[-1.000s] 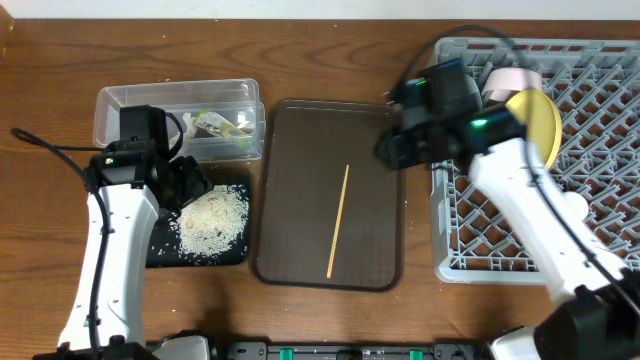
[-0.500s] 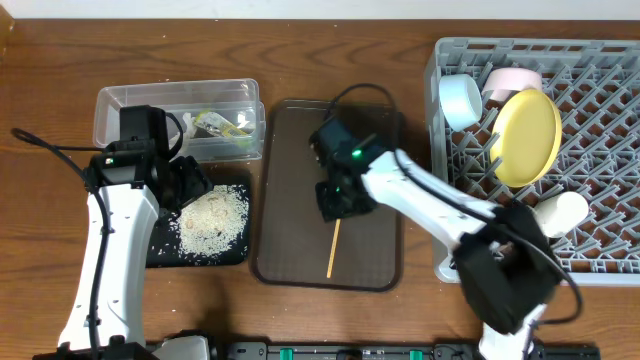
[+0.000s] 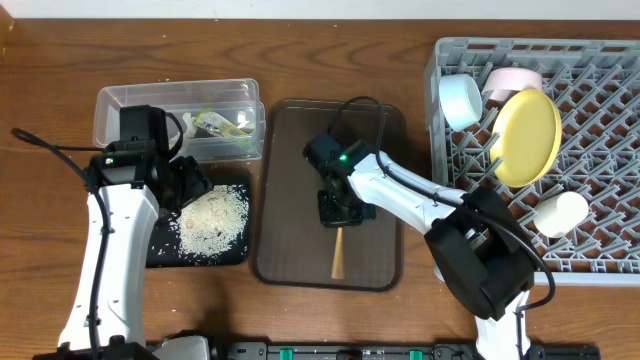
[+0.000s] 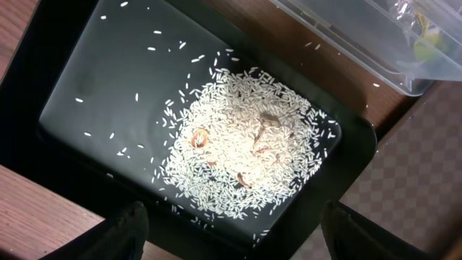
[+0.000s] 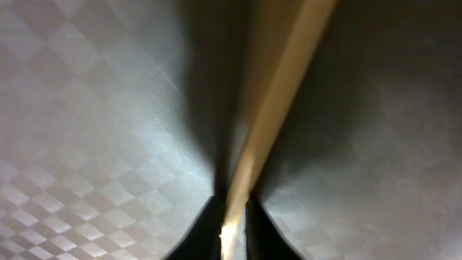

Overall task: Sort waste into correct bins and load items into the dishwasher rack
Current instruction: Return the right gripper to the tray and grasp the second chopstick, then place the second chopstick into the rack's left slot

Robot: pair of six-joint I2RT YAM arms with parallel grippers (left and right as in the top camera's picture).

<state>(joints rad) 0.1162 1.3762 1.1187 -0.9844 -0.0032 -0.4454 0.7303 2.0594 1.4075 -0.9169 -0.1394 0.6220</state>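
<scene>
A thin wooden chopstick [image 3: 338,255] lies on the dark brown serving tray [image 3: 300,130]. My right gripper [image 3: 338,210] is down on it. In the right wrist view the fingers [image 5: 232,217] are closed on the chopstick [image 5: 281,94]. My left gripper [image 3: 190,185] hovers open and empty over the black tray [image 3: 165,245], which holds the rice [image 3: 212,218]. It also shows in the left wrist view [image 4: 234,217] above the rice [image 4: 245,137]. The clear tub [image 3: 110,100] holds the green-and-orange wrapper [image 3: 222,125]. I cannot make out the tissue.
The grey rack [image 3: 600,220] at the right holds the yellow plate [image 3: 528,135], the light blue bowl [image 3: 460,100], a pale cup [image 3: 510,78] and a white bowl [image 3: 560,212]. The black tray and clear tub sit close left of the serving tray.
My right arm swung from the rack over to the serving tray and came down on the chopstick. The left arm has not moved.
</scene>
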